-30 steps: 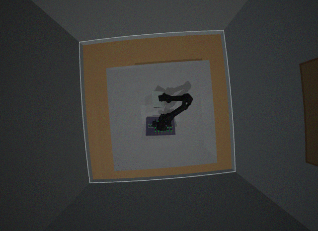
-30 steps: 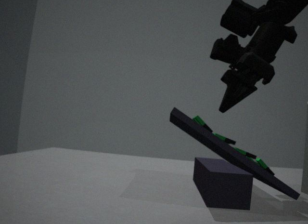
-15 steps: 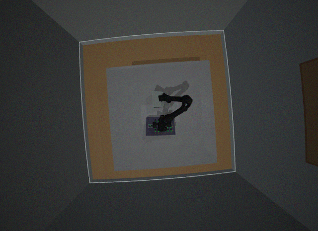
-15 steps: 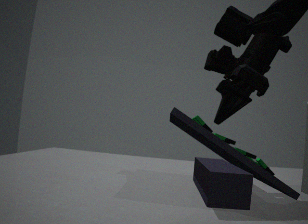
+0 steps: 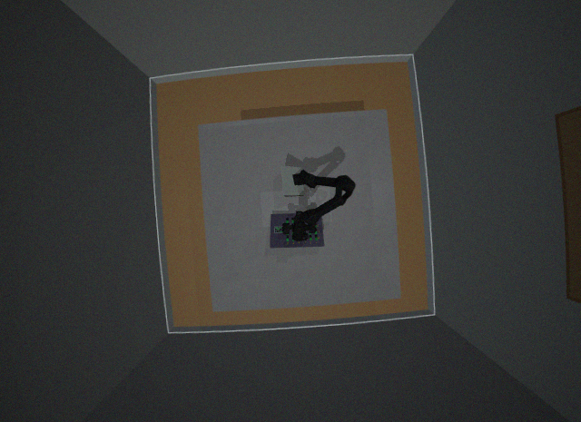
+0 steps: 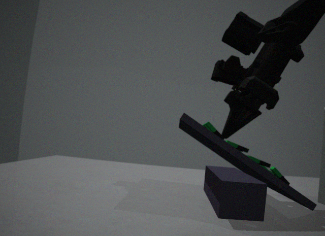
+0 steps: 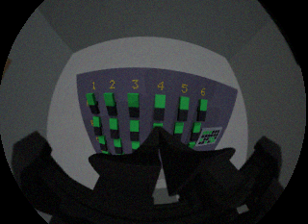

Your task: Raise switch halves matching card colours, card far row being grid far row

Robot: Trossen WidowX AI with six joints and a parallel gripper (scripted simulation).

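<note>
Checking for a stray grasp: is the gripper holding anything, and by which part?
Nothing is held. The gripper is shut and empty, its tip at the tilted panel.

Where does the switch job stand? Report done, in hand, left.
Done: cannot tell; the card is too small to check against the switches. In hand: the shut gripper has its tip down at the panel, by a dark half beside a raised green end. Left: any other differing switches, then lifting clear.
</note>
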